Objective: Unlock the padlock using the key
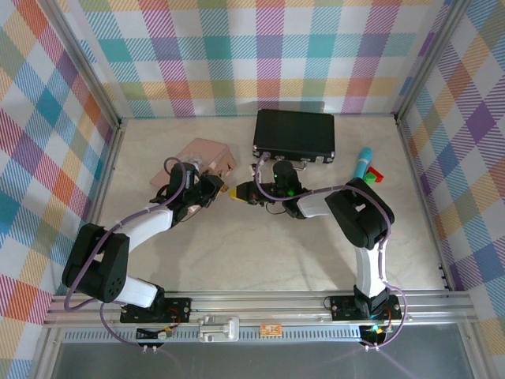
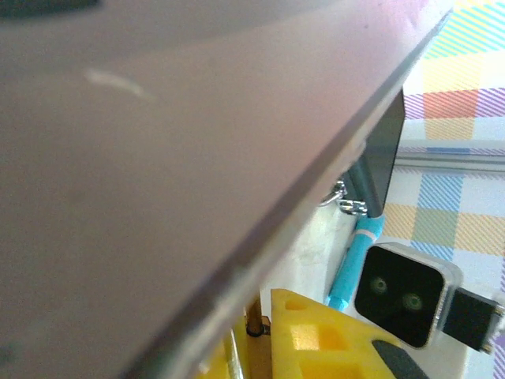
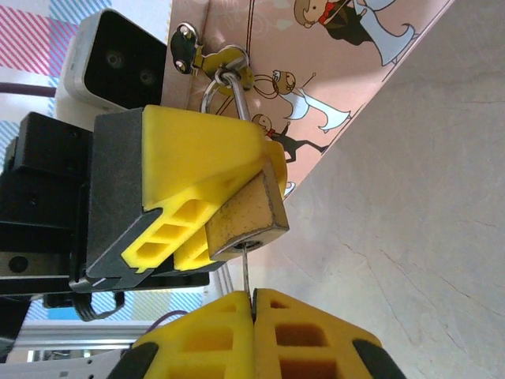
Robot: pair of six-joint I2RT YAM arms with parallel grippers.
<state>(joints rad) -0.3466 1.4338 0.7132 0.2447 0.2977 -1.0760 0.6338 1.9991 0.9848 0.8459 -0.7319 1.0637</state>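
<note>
The brass padlock [image 3: 246, 212] hangs by its silvery shackle [image 3: 234, 88] from the clasp of the pink tin [image 3: 363, 47]. My left gripper [image 1: 215, 189] is shut on the padlock's body, one yellow finger [image 3: 197, 150] lying over it. The thin key [image 3: 248, 272] stands with its tip in the keyhole on the padlock's underside. My right gripper [image 3: 253, 298] is shut on the key's other end, just right of the padlock [image 1: 234, 192] in the top view. In the left wrist view the tin's lid [image 2: 158, 158] looms close and a brassy part [image 2: 256, 314] shows between the fingers [image 2: 316, 339].
A black case [image 1: 294, 133] lies behind the grippers, close to the right arm. A blue pen [image 1: 364, 162] and a small red and green block [image 1: 373, 174] lie at the right. The pink tin [image 1: 203, 156] sits just behind the left gripper. Plaid walls enclose the table.
</note>
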